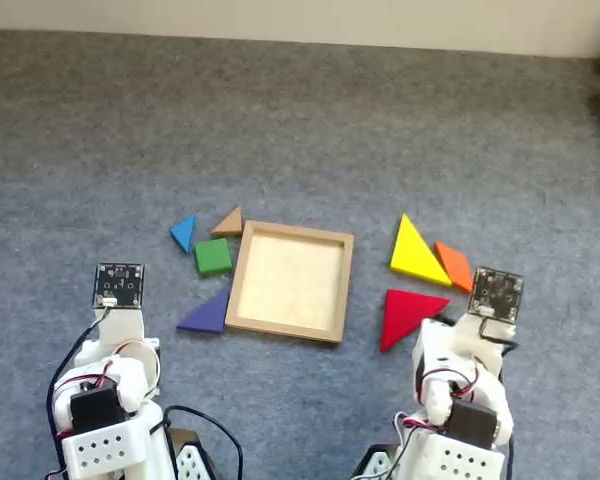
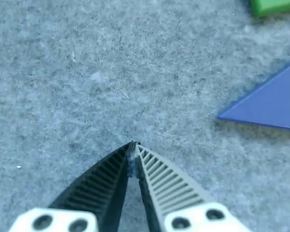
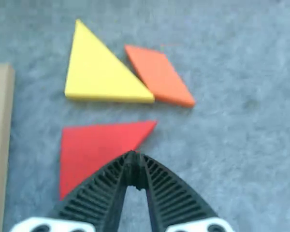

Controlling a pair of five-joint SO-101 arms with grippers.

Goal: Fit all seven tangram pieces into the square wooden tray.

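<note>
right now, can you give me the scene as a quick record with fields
tray: square wooden tray, no piece in it yet
left of tray: blue triangle, brown triangle, green square, purple triangle
right of tray: yellow triangle, orange parallelogram, red triangle
left pincer: shut, over carpet near the purple triangle
right pincer: shut, at the red triangle's edge

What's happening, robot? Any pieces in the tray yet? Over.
Left jaws, right jaws: shut, empty. Tray: nothing in it. Seven pieces on carpet beside it. Nothing blocking.
</note>
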